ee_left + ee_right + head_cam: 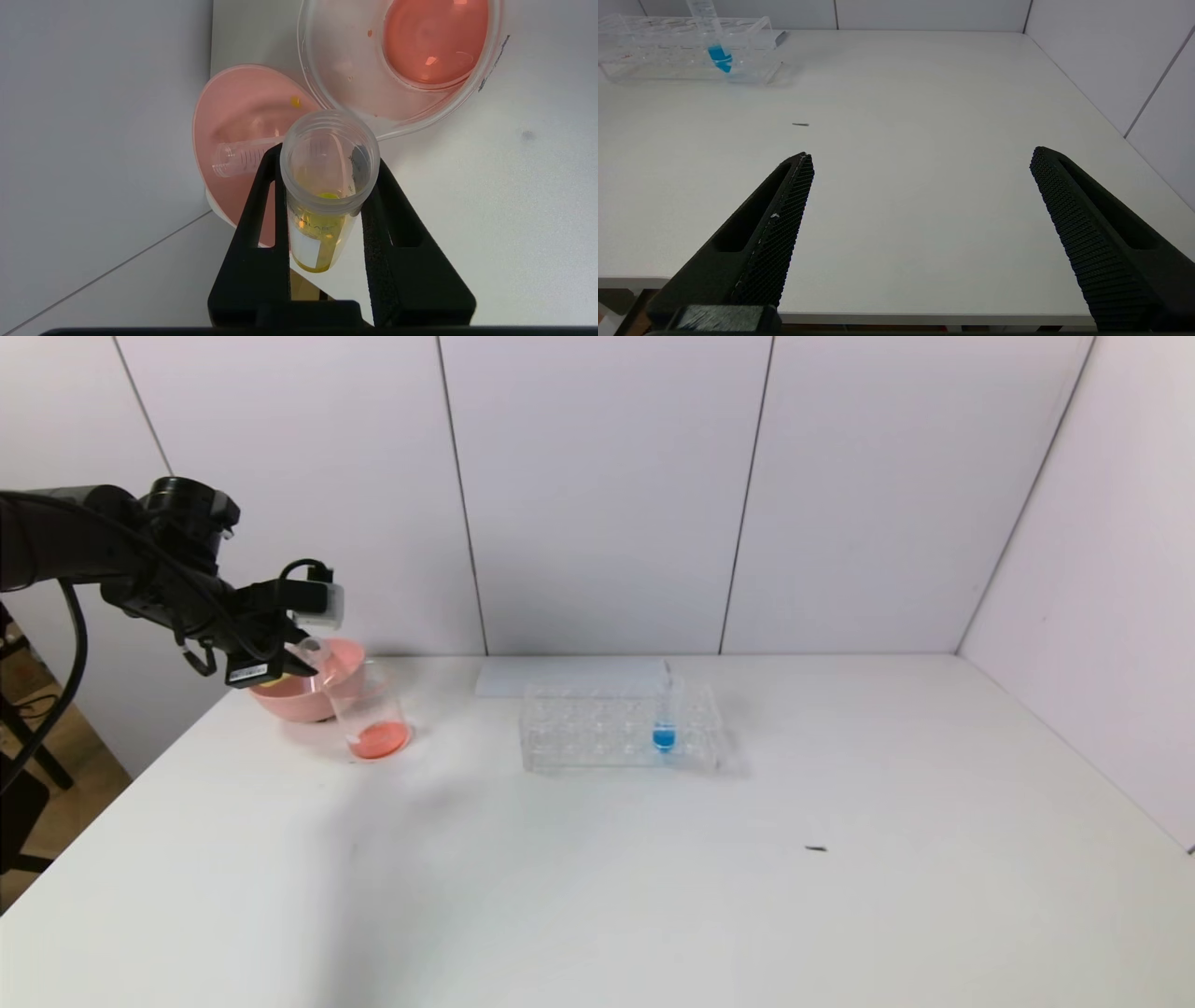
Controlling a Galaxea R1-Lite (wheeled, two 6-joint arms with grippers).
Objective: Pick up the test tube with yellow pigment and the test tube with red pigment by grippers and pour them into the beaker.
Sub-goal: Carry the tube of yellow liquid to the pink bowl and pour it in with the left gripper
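head: high, facing table point(653, 896) | left wrist: close over beaker point(402, 60) | right wrist: low, shares rack point(682, 51) with head

A pink bowl point(313, 695), clear rack point(597, 728) with blue-liquid tube point(664, 714), white table point(653, 877).

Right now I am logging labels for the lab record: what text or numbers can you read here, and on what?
None can be read for certain.
Yellow tube, clamped in the left gripper: faint embossed letters and a blank white patch, unreadable.
Empty tube in the pink bowl: graduation lines, no legible numbers.
Left gripper's sticker: too small.
Beaker, rack: nothing legible.
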